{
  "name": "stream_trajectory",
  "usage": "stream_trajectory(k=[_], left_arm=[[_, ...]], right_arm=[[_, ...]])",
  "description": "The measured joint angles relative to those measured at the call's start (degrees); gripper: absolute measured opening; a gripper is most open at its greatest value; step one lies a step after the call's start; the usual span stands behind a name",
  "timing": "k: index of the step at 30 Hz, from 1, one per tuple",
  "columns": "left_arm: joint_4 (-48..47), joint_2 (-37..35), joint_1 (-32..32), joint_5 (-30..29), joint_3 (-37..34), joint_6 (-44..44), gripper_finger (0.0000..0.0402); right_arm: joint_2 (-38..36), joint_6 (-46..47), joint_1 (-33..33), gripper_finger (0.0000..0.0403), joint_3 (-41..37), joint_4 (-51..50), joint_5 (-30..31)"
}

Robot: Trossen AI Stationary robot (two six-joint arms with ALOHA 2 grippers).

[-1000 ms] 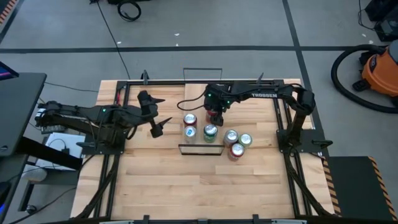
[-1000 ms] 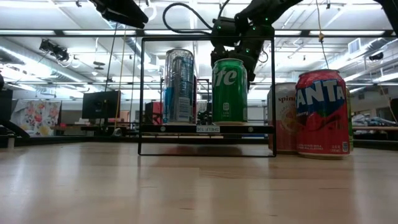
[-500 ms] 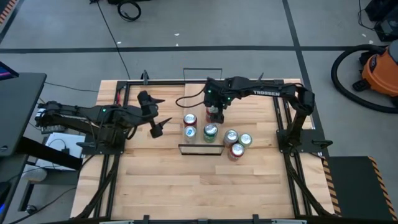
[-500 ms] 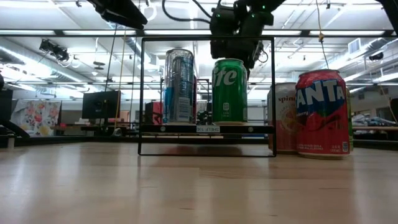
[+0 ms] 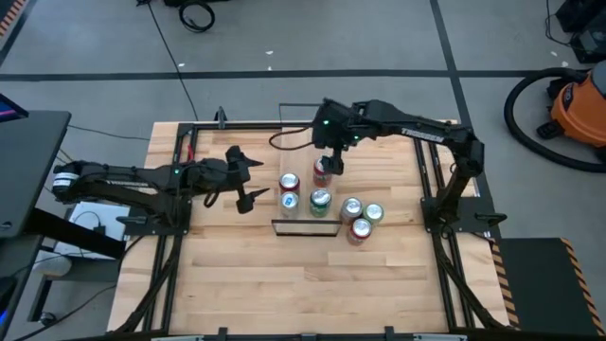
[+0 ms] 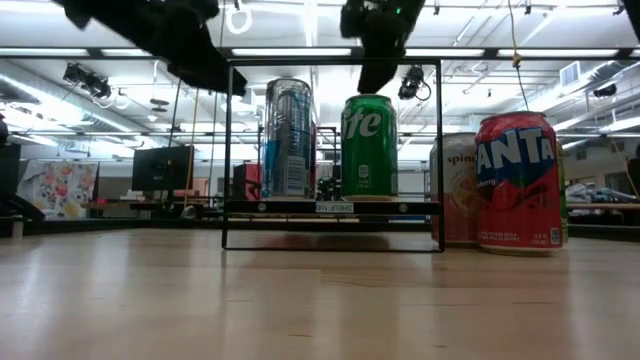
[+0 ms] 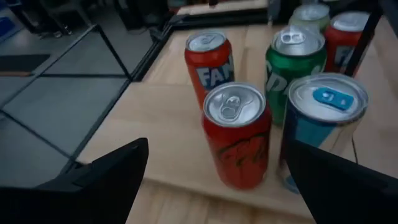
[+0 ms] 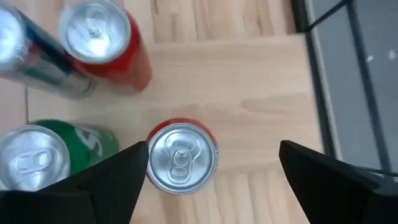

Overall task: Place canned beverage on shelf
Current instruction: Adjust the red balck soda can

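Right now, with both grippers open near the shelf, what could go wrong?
1. The right gripper hangs open just above the rear red can, close to the green can; a skewed lift might clip and topple it.
2. The left gripper faces a tight cluster on the shelf; reaching for the near red can may nudge the tall blue can.

Orange vacuum (image 5: 579,104), black floor cable (image 5: 197,15)
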Motion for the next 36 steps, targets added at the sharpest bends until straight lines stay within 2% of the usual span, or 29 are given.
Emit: stream_trajectory(k=[8,11,15,23,28,36], left_arm=[[16.81,0.04,5.84,10.21,-11.75,-0.52,0.0389],[24.42,0.06,7.17,12.97,-15.68,-1.57,0.0389],[33.51,2.08,7.76,13.67,-20.06,-2.32,0.0389],[43.88,13.08,7.75,13.72,-20.33,-2.65,0.0389],[48.23,19.28,7.73,14.48,-19.95,-2.50,0.0389],[57.27,28.72,8.16,15.96,-19.97,-5.05,0.0389]], right_arm=[[-7.79,2.27,1.22,0.0372,-1.20,1.66,2.18],[-11.82,2.27,2.77,0.0372,-5.63,6.14,4.81],[-18.28,2.01,3.69,0.0367,-14.87,15.46,6.19],[-27.71,5.09,3.67,0.0365,-30.85,27.27,6.19],[-30.17,6.84,3.69,0.0365,-34.05,27.28,6.21],[-31.04,6.97,3.67,0.0365,-34.33,27.20,6.20]])
